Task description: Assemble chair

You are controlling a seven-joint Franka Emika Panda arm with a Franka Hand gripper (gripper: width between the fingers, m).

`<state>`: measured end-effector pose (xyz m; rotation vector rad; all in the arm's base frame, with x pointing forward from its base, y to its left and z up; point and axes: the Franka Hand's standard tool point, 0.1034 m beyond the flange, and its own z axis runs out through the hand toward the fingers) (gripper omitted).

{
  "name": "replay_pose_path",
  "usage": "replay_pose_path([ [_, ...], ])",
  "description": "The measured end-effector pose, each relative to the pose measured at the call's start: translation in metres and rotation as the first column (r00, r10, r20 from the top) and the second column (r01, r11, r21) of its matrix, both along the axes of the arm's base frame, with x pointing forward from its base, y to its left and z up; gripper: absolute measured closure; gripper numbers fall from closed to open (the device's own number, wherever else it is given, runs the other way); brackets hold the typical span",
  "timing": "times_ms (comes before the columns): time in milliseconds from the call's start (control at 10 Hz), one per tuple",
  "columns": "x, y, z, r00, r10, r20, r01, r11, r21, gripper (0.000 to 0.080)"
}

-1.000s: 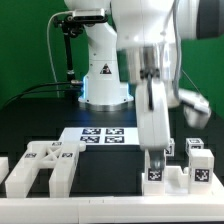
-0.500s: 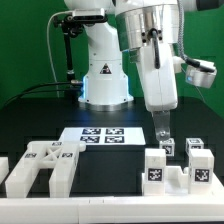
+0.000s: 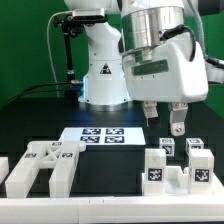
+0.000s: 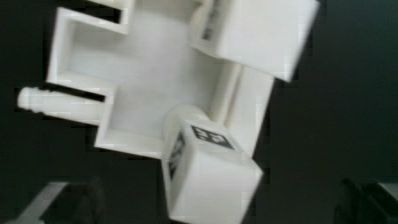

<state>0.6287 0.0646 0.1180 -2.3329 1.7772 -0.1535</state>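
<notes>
The chair lies in loose white tagged parts on the black table. A forked part (image 3: 40, 166) sits at the front on the exterior view's left. A cluster of blocky parts (image 3: 176, 166) stands at the front on the exterior view's right. My gripper (image 3: 164, 118) hangs open above that cluster, clear of it, with nothing between its fingers (image 3: 178, 122). The wrist view looks down on a flat part (image 4: 151, 75) with a side peg (image 4: 39, 100). A tagged block (image 4: 210, 165) sits on it between my dark fingertips (image 4: 54, 203). The gripper (image 4: 210, 208) stays wide open.
The marker board (image 3: 101, 135) lies flat in the middle of the table, behind the parts. The robot's white base (image 3: 103, 80) stands at the back. A pale table edge (image 3: 100, 205) runs along the front.
The gripper has risen from the right cluster, where its fingers reached down among the parts, and the wrist has turned. Its jaws stay open and no part came up with it.
</notes>
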Motion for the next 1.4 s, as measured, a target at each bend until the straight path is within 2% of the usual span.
replay_pose_path([
  [200,-0.009,0.004,-0.003,0.96,0.281,0.016,-0.279,0.957,-0.075,0.015],
  [600,-0.009,0.001,-0.005,0.841,0.541,0.012,-0.535,0.833,-0.142,0.015],
  [700,-0.012,-0.005,-0.013,0.751,0.66,0.025,-0.638,0.734,-0.232,0.015],
  [800,-0.023,-0.014,-0.029,0.648,0.762,-0.003,-0.724,0.614,-0.315,0.015],
  [1000,-0.03,-0.033,-0.048,0.478,0.875,-0.073,-0.799,0.398,-0.451,0.015],
  [1100,-0.04,-0.033,-0.061,0.423,0.9,-0.101,-0.815,0.33,-0.476,0.015],
  [1300,-0.039,-0.027,-0.074,0.332,0.934,-0.134,-0.838,0.227,-0.497,0.015],
  [1400,-0.037,-0.029,-0.08,0.344,0.93,-0.129,-0.836,0.241,-0.493,0.015],
])
